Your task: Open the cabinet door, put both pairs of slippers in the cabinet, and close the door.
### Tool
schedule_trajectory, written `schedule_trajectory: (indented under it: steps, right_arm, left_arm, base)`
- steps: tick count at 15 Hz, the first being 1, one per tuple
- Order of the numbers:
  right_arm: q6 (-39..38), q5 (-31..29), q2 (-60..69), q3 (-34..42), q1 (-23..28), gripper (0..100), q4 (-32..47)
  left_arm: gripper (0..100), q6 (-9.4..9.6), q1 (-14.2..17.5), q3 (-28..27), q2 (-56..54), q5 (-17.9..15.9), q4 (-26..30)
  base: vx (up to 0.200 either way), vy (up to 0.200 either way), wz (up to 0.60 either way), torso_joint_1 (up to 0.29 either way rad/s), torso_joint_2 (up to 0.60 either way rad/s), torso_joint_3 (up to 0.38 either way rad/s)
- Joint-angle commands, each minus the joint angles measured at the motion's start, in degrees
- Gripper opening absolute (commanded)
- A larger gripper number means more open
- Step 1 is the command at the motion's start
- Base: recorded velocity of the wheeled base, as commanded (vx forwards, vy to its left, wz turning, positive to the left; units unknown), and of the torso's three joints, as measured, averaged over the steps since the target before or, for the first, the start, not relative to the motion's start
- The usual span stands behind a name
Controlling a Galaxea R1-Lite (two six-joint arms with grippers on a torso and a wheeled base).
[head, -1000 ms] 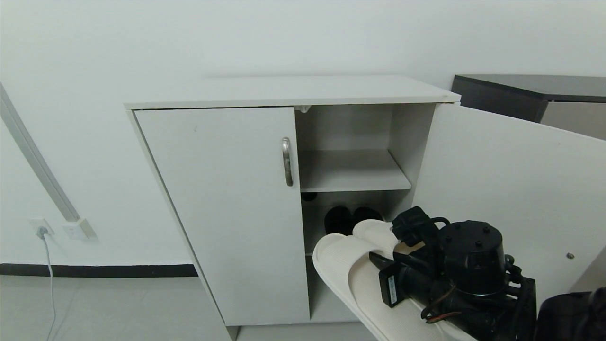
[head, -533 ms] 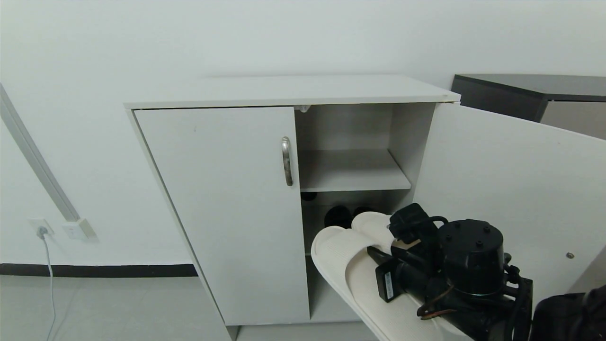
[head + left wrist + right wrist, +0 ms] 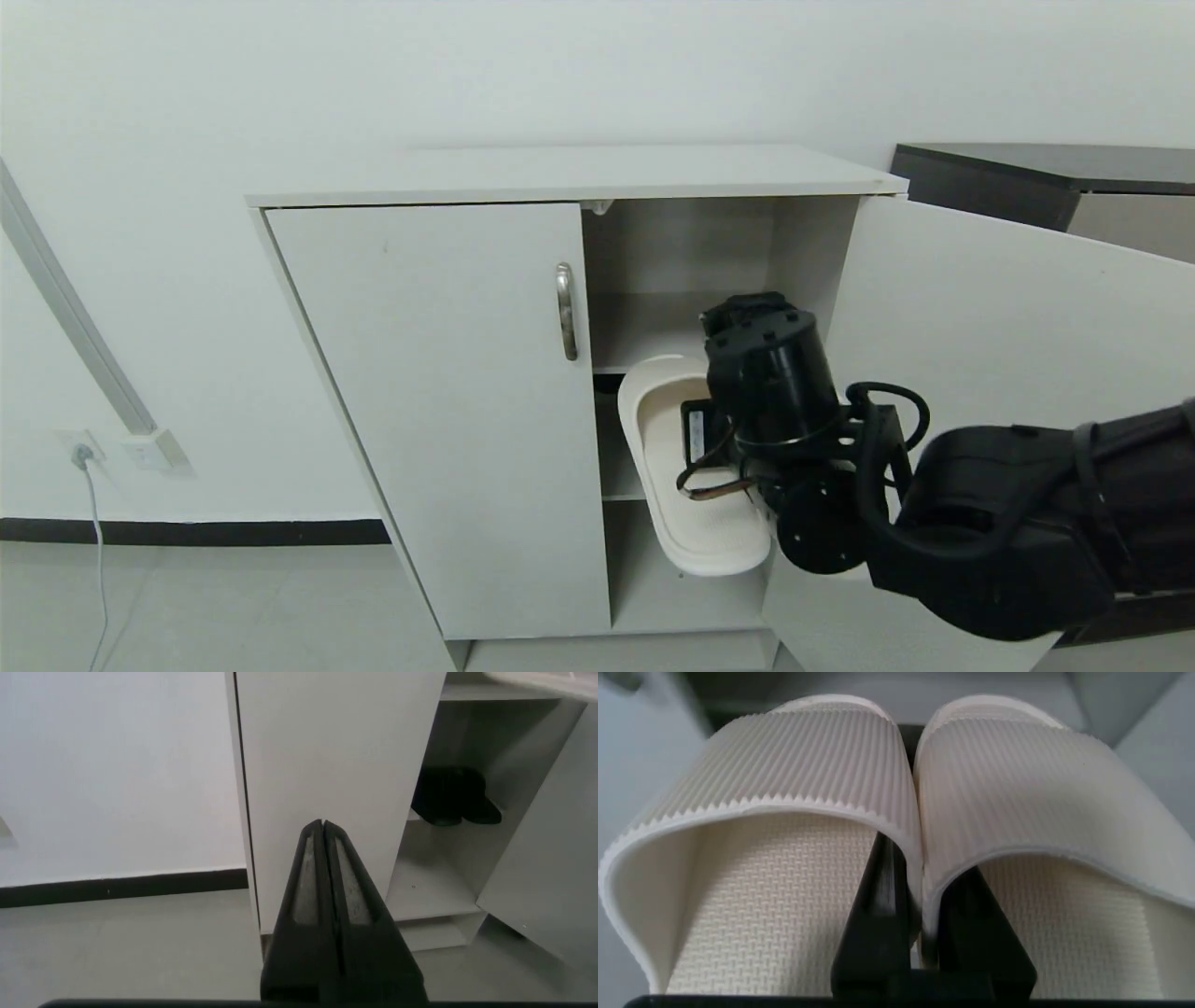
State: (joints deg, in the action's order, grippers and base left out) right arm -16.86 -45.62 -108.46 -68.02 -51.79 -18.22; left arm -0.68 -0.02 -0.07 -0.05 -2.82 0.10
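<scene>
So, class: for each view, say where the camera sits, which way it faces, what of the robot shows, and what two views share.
Head view: on the head, facing forward and down at the cabinet; right arm shows, holding white slippers.
Left wrist view: on the left wrist, facing the shut left door and black slippers inside; shut left gripper shows.
Right wrist view: on the right wrist, close on the white slippers; right gripper clamps them.
Shared: head and right wrist, the white slippers.
</scene>
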Motion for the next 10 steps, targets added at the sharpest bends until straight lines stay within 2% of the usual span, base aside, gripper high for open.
schedule_trajectory:
  steps: [1, 10]
  right_arm:
    - [-1.6, -2.2, -2.02, -5.8, -0.07, 0, 2.67]
    - [-2.04, -2.02, -3.16, -2.29, 0.46, 0, -0.06]
  left_arm:
    - [0, -0.02, 0.02, -0.01, 0.05, 0.09, -0.01]
    - [0, 0.07, 0.02, -0.01, 0.05, 0.0, -0.01]
  base:
    - [0.0, 0.0, 0.0, 0.0, 0.0, 0.0]
    - [0.0, 0.0, 0.0, 0.0, 0.0, 0.0]
